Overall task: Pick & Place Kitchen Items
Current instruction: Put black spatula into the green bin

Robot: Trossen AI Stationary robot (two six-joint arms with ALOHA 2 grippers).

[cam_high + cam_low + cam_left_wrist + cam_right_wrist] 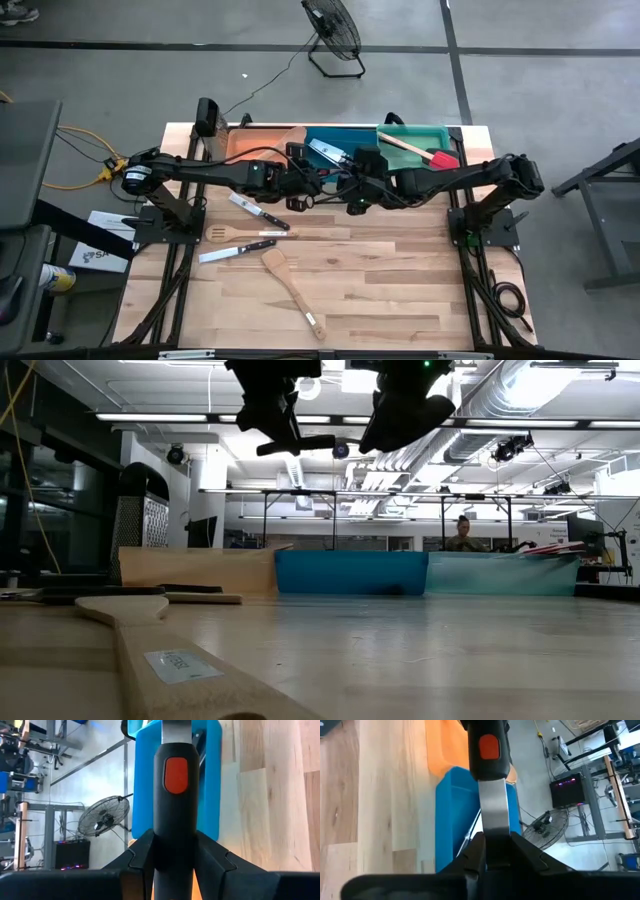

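A knife with a black handle (175, 820), an orange-red spot and a steel blade (495, 810) hangs in the air between my two grippers, just in front of the blue bin (340, 135). My left gripper (175, 865) is shut on its handle end and my right gripper (496, 851) is shut on its blade end. In the low view the knife (300, 447) shows as a dark bar, high above the table, between the left gripper (275, 420) and the right gripper (400, 420). From above, the two grippers meet at mid-table (330, 185). My left gripper pinches the knife's black handle (175, 847) between its two fingers, on the part behind the orange-red spot. The handle runs out along the fingers. The knife is lifted clear of the table. My right gripper pinches the steel blade (495, 827) between its two fingers, some way short of the handle. The blade runs out along the fingers toward the handle (487, 750). The knife stays clear of the table, about level.
Orange (262, 142), blue and green (415, 135) bins line the far edge; a red-headed turner (430, 152) lies in the green one, a knife blade (322, 152) in the blue. Two knives (258, 213) (235, 250), a wooden fork (240, 235) and a wooden spatula (293, 288) lie near mid-table.
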